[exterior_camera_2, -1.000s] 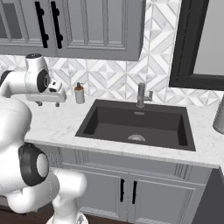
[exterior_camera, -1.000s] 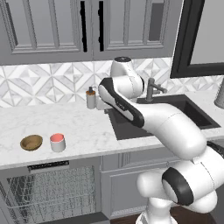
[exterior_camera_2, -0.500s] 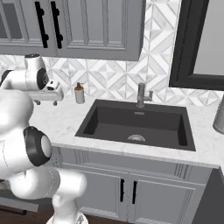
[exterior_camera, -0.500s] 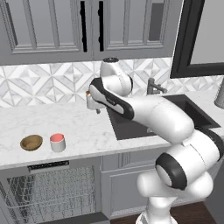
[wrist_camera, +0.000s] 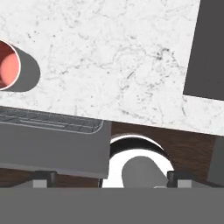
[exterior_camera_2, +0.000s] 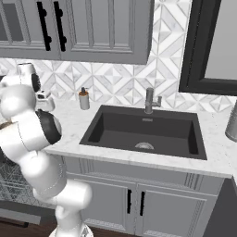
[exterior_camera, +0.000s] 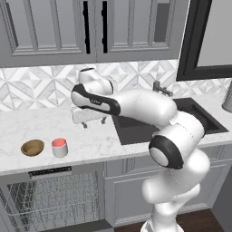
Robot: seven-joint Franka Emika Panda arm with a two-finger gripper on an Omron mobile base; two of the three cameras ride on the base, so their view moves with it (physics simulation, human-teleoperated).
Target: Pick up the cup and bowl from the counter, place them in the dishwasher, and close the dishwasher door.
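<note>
The white cup (exterior_camera: 59, 147) with its red-pink inside stands near the front edge of the marble counter (exterior_camera: 27, 129), and the brown bowl (exterior_camera: 32, 147) sits just left of it. My gripper (exterior_camera: 93, 122) hovers open above the counter, right of and behind the cup, with nothing between its fingers. In the hand view the cup (wrist_camera: 6, 65) shows at the left edge, well off from my gripper (wrist_camera: 111, 178). Below the counter the dishwasher stands open, its grey wire rack (exterior_camera: 50, 199) showing under the dark control strip (exterior_camera: 50, 171). The rack's rim (wrist_camera: 52, 121) lies just past the counter edge.
The dark sink (exterior_camera_2: 143, 132) with its faucet (exterior_camera_2: 150, 99) is set into the counter to the right, and its corner (wrist_camera: 205, 48) shows in the hand view. A beige soap dispenser (exterior_camera_2: 84, 98) stands by the backsplash. Grey upper cabinets (exterior_camera: 90, 27) hang above.
The hand has swung away from the soap dispenser, coming forward and lower over the counter toward the cup's side. Cup and bowl have not moved.
</note>
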